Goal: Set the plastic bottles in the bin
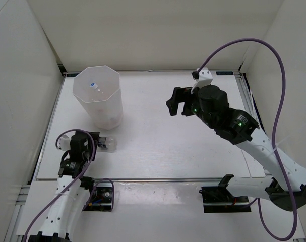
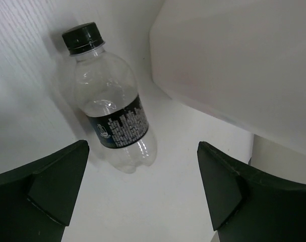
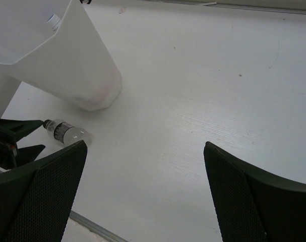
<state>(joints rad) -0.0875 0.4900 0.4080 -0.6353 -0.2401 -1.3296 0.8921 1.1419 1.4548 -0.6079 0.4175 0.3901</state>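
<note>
The black-capped clear bottle [image 2: 112, 111] with a black label lies on its side on the table, beside the foot of the white bin [image 2: 233, 65]. My left gripper [image 2: 142, 186] is open and empty, above the bottle's cap end. The top view shows the bottle [image 1: 107, 144] right of the left gripper [image 1: 94, 143], and the tall bin [image 1: 110, 108] behind them. A white bottle cap [image 1: 94, 84] shows inside the bin. My right gripper [image 1: 178, 103] is open and empty, raised over the table's middle. The right wrist view shows the bin [image 3: 67, 60] and the bottle [image 3: 67, 133].
White walls close the table on the left, back and right. A metal rail [image 1: 158, 180] runs along the near edge. The purple cable [image 1: 273, 55] arcs above the right arm. The left gripper's fingers [image 3: 19, 128] show at the left of the right wrist view.
</note>
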